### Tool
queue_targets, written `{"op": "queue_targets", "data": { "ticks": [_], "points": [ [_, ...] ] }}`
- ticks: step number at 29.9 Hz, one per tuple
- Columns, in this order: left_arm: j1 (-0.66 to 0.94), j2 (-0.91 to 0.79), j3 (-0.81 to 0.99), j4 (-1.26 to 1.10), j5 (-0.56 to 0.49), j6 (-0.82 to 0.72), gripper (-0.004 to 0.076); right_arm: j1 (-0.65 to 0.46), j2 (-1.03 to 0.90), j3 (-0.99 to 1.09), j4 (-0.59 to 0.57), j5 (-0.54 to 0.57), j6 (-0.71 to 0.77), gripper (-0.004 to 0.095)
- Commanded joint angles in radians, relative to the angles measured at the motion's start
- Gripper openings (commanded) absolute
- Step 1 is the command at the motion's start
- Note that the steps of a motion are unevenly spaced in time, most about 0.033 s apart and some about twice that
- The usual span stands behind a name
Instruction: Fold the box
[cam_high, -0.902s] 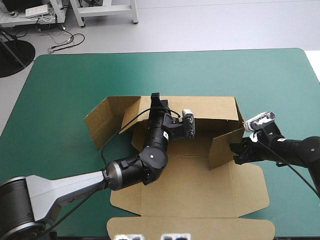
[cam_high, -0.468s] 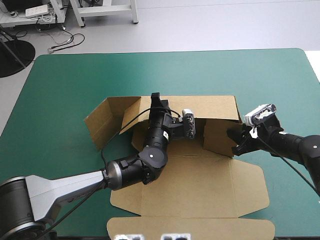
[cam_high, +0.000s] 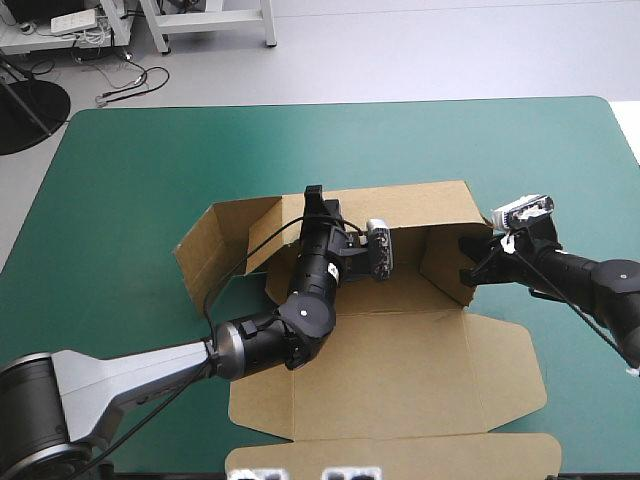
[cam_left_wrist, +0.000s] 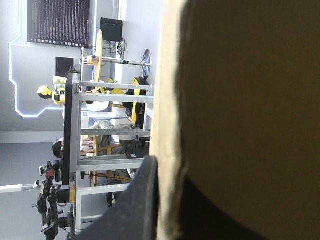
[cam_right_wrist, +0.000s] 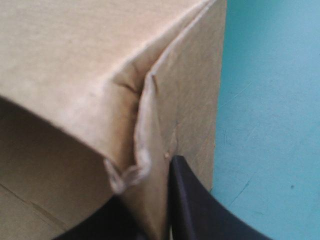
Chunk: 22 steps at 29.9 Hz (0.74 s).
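pinching crumpled box (cam_right_wrist: 90, 65) corner, r tool (cam_right_wrist: 156, 200)

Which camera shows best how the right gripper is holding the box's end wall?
Right wrist view: the right gripper has a black finger on each side of the box wall, at the creased corner. The high view shows that grip small and partly hidden; the left wrist view shows other board, close up, and the room beyond.

the teal-green table (cam_high: 130, 170) carries the brown box (cam_high: 400, 370) near its middle, back and side walls raised, the lid lying flat toward the near edge.
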Motion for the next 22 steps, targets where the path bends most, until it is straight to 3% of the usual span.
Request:
{"op": "queue_targets", "data": {
  "ticks": [1,4,8,10,17,22],
  "points": [
    [-0.007,-0.033,-0.019,0.016,-0.002,-0.012,0.0025,0.000,-0.005,-0.018,-0.001,0.054,0.007,0.0002],
    [-0.006,-0.031,-0.019,0.027,0.021,-0.005,0.0130,0.000,-0.005,-0.018,-0.035,0.059,0.035,0.0002],
    [-0.006,-0.031,-0.019,0.094,0.057,-0.005,0.0375,0.000,-0.005,-0.018,-0.078,0.059,0.065,0.0002],
    [-0.008,-0.031,-0.019,0.133,0.069,-0.005,0.0428,0.000,-0.005,-0.018,-0.090,0.057,0.080,0.0002],
    [-0.114,-0.045,-0.019,0.233,0.058,-0.051,0.0368,0.000,-0.005,-0.018,-0.141,0.044,0.125,0.0002],
    [-0.262,-0.084,-0.025,0.265,0.167,-0.080,0.0317,0.000,-0.005,-0.018,-0.147,0.038,0.139,0.0002]
  ]
}}
